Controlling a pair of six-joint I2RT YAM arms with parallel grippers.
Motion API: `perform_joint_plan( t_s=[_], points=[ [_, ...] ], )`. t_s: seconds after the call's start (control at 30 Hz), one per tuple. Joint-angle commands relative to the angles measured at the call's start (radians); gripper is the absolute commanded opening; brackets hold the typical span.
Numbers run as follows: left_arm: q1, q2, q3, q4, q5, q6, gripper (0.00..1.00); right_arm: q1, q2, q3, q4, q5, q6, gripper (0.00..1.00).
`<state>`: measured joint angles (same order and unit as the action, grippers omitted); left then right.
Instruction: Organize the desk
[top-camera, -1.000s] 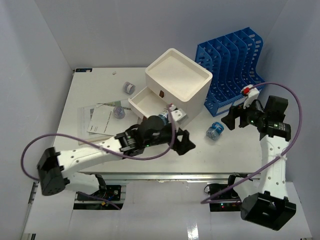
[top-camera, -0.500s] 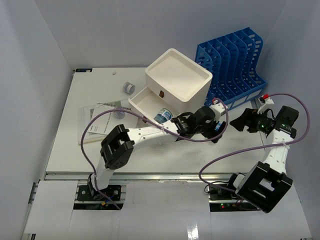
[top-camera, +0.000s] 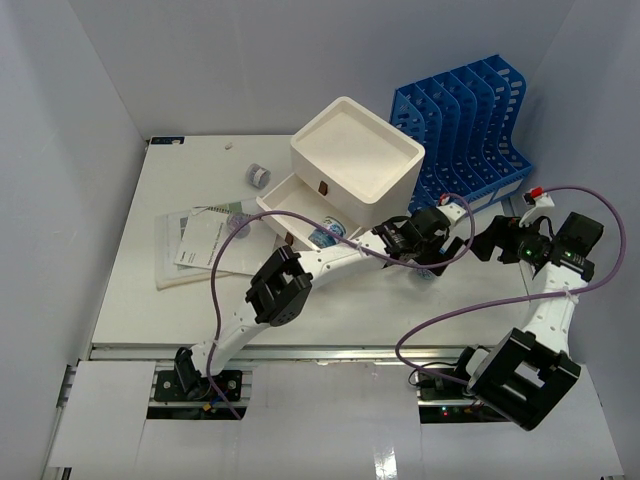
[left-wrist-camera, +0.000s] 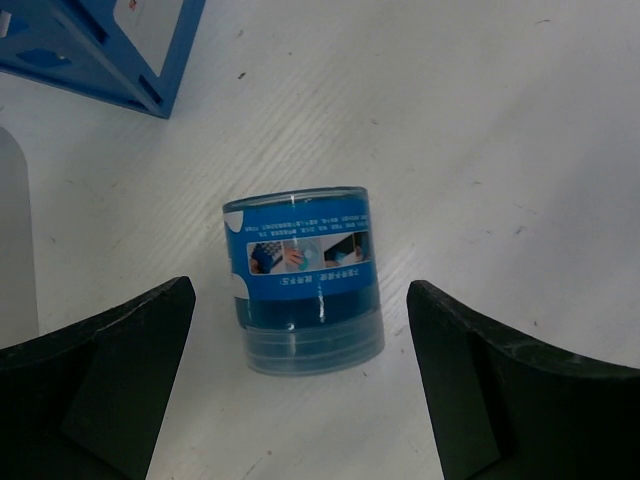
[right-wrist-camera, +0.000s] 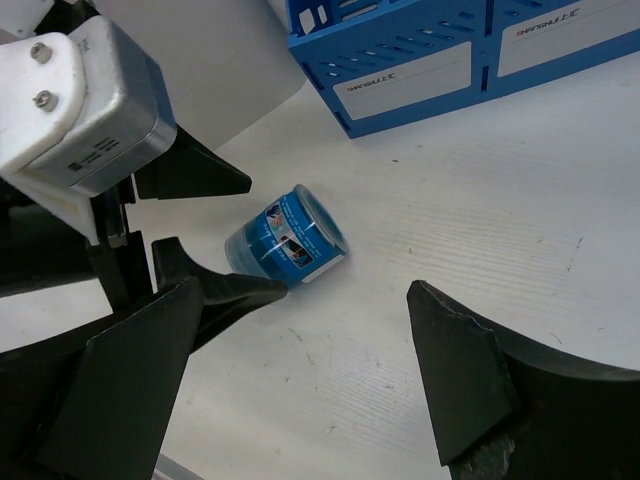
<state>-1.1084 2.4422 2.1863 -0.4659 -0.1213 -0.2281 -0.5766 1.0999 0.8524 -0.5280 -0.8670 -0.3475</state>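
Note:
A small blue-labelled jar (left-wrist-camera: 305, 290) lies on its side on the white desk (top-camera: 150, 200), just in front of the blue file rack. My left gripper (left-wrist-camera: 300, 296) hangs over it, open, with one finger on each side and neither touching it. From the right wrist view the same jar (right-wrist-camera: 285, 240) shows beside the left fingers (right-wrist-camera: 215, 290). The right gripper (right-wrist-camera: 302, 295) is open and empty, a little to the right of the jar. In the top view the left gripper (top-camera: 428, 262) covers most of the jar, and the right gripper (top-camera: 492, 245) stands close by.
A white drawer box (top-camera: 355, 165) stands mid-desk, its lowest drawer (top-camera: 295, 205) pulled open with a jar (top-camera: 322, 237) at its front. The blue file rack (top-camera: 465, 135) is at the back right. Papers (top-camera: 195, 245) lie at the left, and a small jar (top-camera: 258, 176) further back.
The left arm swung right from the drawer's front to the blue jar by the rack, and its jaws widened. The right gripper drew back slightly to the right.

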Motion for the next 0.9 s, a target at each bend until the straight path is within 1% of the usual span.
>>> perform_joint_plan(
  t_s=[0.0, 0.13, 0.33, 0.47, 0.53, 0.6, 0.67, 0.77, 0.83, 0.87],
  points=[
    [-0.003, 0.033, 0.043, -0.028, -0.027, 0.019, 0.98, 0.009, -0.022, -0.01, -0.004, -0.076, 0.013, 0.9],
    [-0.004, 0.053, 0.028, -0.031, -0.011, 0.017, 0.94, 0.009, -0.02, -0.012, -0.003, -0.073, 0.013, 0.9],
    [-0.002, 0.064, 0.007, -0.028, -0.006, 0.012, 0.83, 0.007, -0.017, -0.015, -0.003, -0.072, 0.011, 0.9],
    [-0.004, 0.048, -0.016, -0.014, -0.012, 0.009, 0.6, 0.007, -0.015, -0.015, -0.003, -0.072, 0.009, 0.9],
    [-0.004, 0.03, -0.041, 0.002, -0.014, 0.012, 0.55, 0.007, -0.015, -0.016, -0.002, -0.074, 0.008, 0.9],
    [-0.003, -0.004, -0.086, 0.031, -0.015, 0.018, 0.48, 0.009, -0.013, -0.017, -0.002, -0.072, 0.007, 0.9],
    [-0.002, -0.049, -0.125, 0.064, -0.015, 0.023, 0.35, 0.008, -0.012, -0.019, -0.003, -0.07, 0.007, 0.9],
    [-0.004, -0.125, -0.229, 0.107, -0.011, 0.023, 0.19, 0.007, -0.01, -0.018, -0.003, -0.07, 0.004, 0.9],
    [-0.004, -0.193, -0.305, 0.151, -0.008, 0.021, 0.12, 0.006, -0.009, -0.018, -0.003, -0.069, 0.004, 0.9],
    [-0.004, -0.199, -0.312, 0.154, -0.007, 0.02, 0.11, 0.006, -0.009, -0.019, -0.003, -0.069, 0.004, 0.9]
  ],
)
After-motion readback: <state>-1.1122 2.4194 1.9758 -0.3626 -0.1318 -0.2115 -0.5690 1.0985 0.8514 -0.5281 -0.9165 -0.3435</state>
